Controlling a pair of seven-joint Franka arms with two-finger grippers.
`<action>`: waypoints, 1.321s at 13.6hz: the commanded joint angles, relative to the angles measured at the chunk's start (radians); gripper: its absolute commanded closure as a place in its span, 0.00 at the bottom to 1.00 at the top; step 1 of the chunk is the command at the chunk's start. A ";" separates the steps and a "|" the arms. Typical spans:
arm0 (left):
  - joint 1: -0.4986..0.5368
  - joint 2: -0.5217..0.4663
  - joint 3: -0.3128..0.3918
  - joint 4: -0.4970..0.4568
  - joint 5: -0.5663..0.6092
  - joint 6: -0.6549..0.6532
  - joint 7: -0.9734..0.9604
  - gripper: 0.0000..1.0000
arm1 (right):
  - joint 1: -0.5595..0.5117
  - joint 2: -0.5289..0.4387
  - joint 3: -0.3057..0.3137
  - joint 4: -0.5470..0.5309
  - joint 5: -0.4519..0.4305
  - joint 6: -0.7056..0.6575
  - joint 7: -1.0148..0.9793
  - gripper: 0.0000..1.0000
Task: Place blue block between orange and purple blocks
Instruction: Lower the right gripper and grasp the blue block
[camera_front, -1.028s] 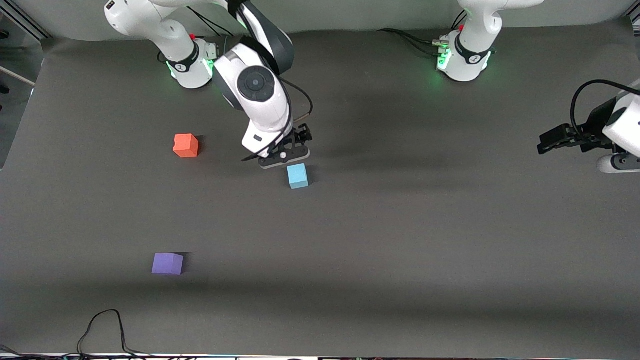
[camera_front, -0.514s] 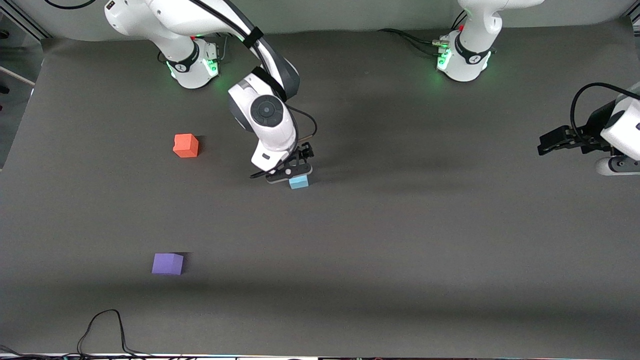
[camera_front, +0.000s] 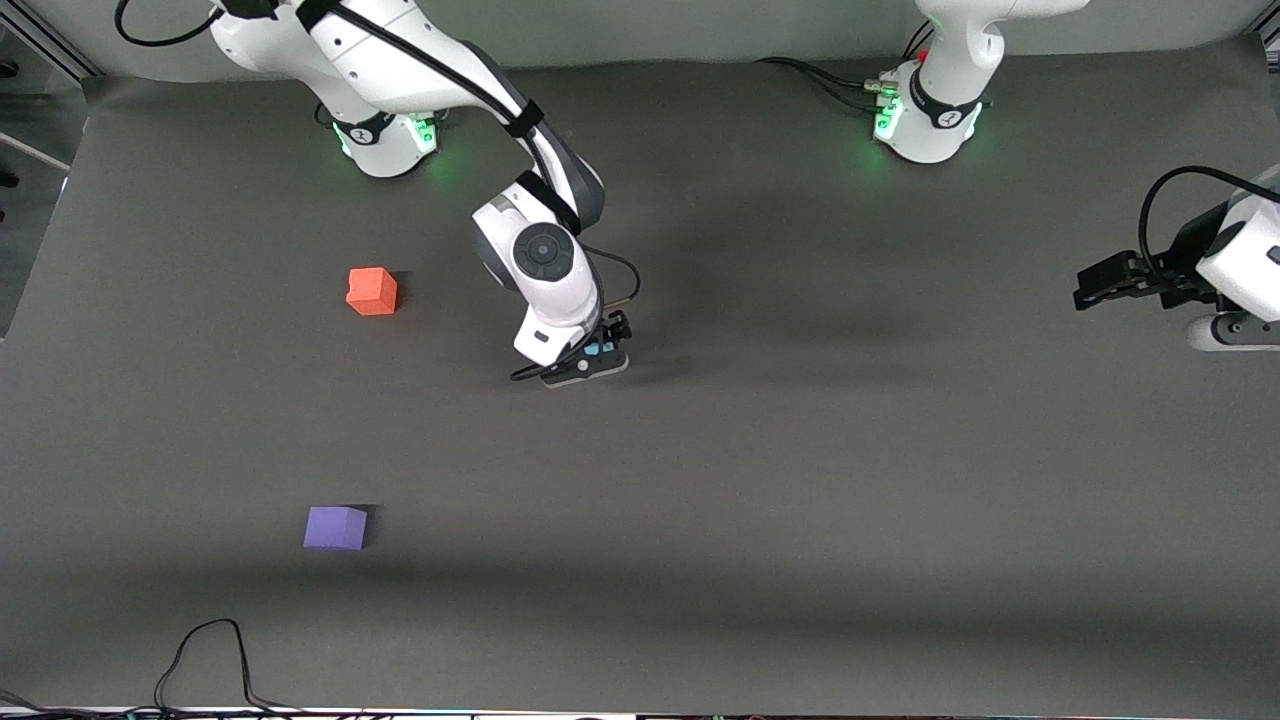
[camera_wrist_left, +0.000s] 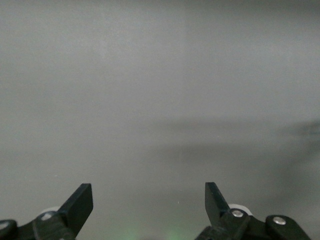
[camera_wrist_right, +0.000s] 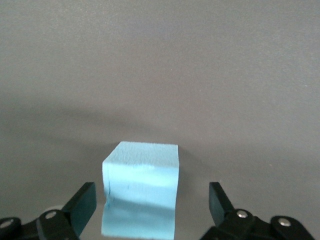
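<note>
The blue block (camera_wrist_right: 141, 190) sits on the dark mat between my right gripper's open fingers, with a gap on each side. In the front view only a sliver of the blue block (camera_front: 604, 349) shows under my right gripper (camera_front: 596, 360), which is low over it at mid-table. The orange block (camera_front: 372, 291) lies toward the right arm's end of the table. The purple block (camera_front: 335, 527) lies nearer the front camera than the orange one. My left gripper (camera_front: 1090, 287) waits open and empty, raised over the left arm's end; its fingers (camera_wrist_left: 80, 205) frame only bare mat.
A black cable (camera_front: 205, 660) loops on the mat near the front edge, nearer the camera than the purple block. The arm bases (camera_front: 925, 110) stand along the top edge.
My right gripper has come down and toward the front camera onto the blue block, which now sits between its fingers and is almost hidden from the front. The left arm has not moved.
</note>
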 joint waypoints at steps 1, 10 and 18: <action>-0.020 -0.006 0.019 0.009 0.015 -0.017 0.016 0.00 | 0.014 0.031 -0.013 0.005 -0.019 0.048 0.022 0.00; -0.022 -0.007 0.013 0.007 0.056 -0.017 0.022 0.00 | 0.021 0.037 -0.013 0.003 -0.022 0.064 0.152 0.54; -0.027 0.000 0.013 0.009 0.055 -0.017 0.022 0.00 | 0.001 -0.148 -0.082 0.109 -0.020 -0.332 0.025 0.67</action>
